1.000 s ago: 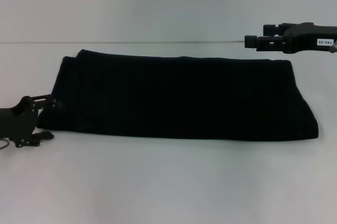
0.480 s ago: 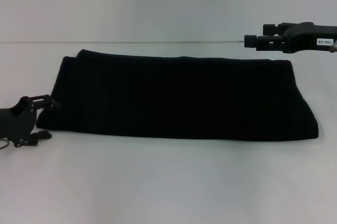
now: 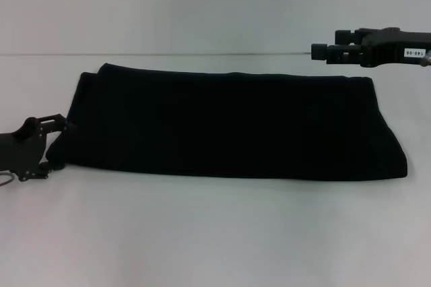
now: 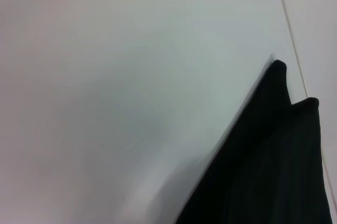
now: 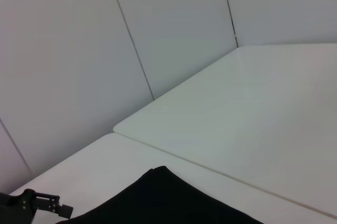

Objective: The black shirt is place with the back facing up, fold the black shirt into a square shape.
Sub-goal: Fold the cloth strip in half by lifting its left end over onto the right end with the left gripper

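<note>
My left gripper (image 3: pixel 57 140) sits at the shirt (image 3: pixel 236 125)'s left end to pinch it, finger gap unclear; right gripper (image 3: pixel 316 52) hangs parked, fingers open.

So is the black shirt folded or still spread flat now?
Folded. The black shirt lies as a long band on the table, no sleeves showing; not yet square.

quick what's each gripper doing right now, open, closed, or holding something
Left gripper: at the left end of the shirt; cannot be told.
Right gripper: raised above the shirt's far right corner, holding nothing; open.
</note>
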